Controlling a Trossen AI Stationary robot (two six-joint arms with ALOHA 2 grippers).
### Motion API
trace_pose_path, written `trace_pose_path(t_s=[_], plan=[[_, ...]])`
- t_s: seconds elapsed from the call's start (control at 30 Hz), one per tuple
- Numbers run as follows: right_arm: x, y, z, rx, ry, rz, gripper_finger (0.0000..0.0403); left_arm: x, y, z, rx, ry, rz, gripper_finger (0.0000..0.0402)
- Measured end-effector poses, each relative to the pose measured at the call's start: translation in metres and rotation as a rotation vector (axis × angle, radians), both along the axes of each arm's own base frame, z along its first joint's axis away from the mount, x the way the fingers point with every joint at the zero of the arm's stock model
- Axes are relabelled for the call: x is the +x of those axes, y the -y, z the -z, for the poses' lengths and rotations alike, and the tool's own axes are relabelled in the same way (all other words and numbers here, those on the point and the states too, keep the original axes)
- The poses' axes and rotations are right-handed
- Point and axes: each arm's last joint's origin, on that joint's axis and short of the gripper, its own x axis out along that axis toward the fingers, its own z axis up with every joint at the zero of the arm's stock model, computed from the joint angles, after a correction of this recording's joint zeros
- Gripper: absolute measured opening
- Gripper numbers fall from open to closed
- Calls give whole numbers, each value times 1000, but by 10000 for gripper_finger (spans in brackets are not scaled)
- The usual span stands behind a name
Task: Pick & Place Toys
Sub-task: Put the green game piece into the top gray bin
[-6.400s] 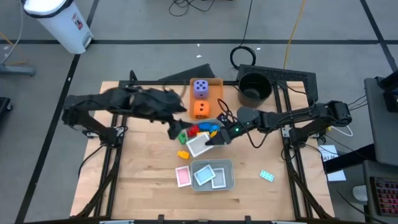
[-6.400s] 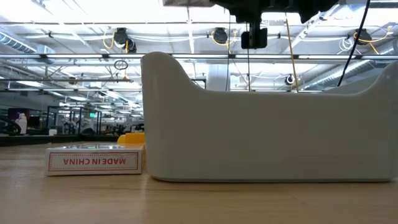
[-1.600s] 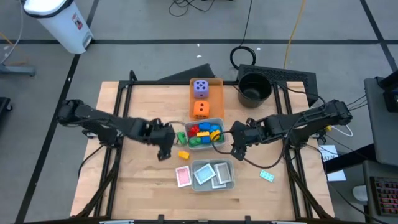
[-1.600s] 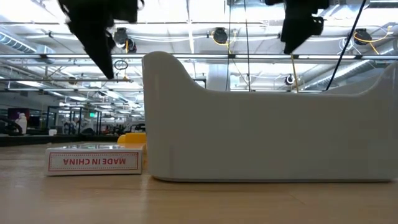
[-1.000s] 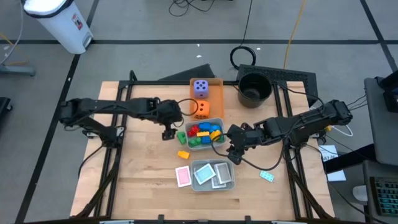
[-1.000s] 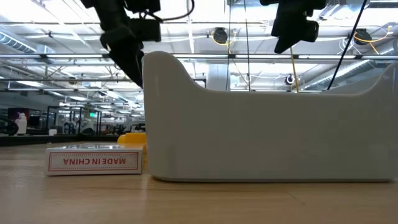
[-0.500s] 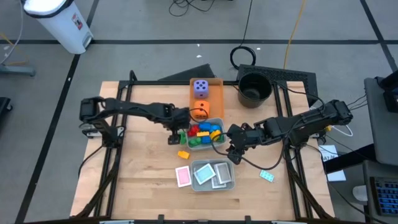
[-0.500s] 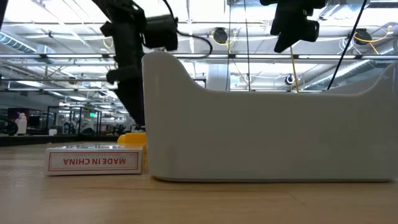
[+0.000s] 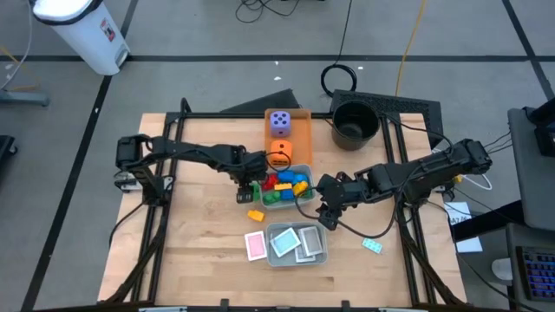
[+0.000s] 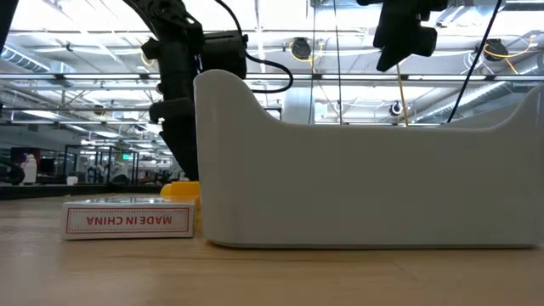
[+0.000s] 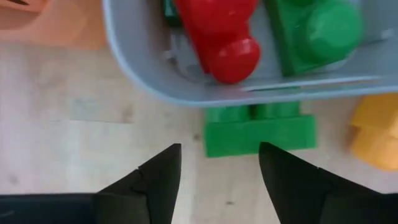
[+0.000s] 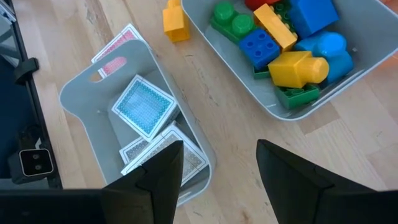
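Observation:
A green brick (image 11: 258,132) lies flat on the table against the outer wall of the grey brick tray (image 11: 134,59), on its left side (image 9: 252,190). My left gripper (image 11: 221,163) points down just over it, open; the brick shows right past the fingertips. A yellow brick (image 9: 255,215) lies on the table nearer the front. The tray holds several red, blue, yellow and green bricks (image 9: 284,183). My right gripper (image 12: 219,163) hangs open and holds nothing, above the gap between the brick tray and the card tray (image 12: 81,99). A purple die (image 9: 279,122) and an orange die (image 9: 279,153) sit in the orange tray. My left gripper comes at the green brick from above, pointing steeply down. One fingertip (image 11: 268,152) shows right at the brick's near edge (image 11: 273,144). Whether it touches the brick I cannot tell.
A pink card (image 9: 255,246) lies left of the card tray, a teal card (image 9: 372,245) to its right. A black pot (image 9: 353,122) stands at the far right. In the low view the card tray's wall (image 10: 365,170) hides most of the table.
My left gripper has come down steeply and a little toward the table's front, to the left wall of the brick tray, tipping to point more nearly straight down. The bricks have stayed where they were; the card my right gripper held now lies in the card tray.

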Motion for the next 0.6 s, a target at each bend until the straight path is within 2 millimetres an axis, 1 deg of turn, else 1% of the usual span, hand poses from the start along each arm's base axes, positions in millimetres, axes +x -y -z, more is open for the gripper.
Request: trace_pose_path(t_s=[0.13,0.33,0.5,0.6], plan=[[0,0,0,0,0,0,196,0,1,0,-79,8,-17,216],[0,0,0,-6,0,-8,196,-4,-6,0,-158,-16,-140,216],[0,0,0,-13,1,-16,196,-4,-7,0,-206,-11,-166,216],[0,0,0,-16,1,-21,196,-4,-6,0,-204,-12,-162,216]])
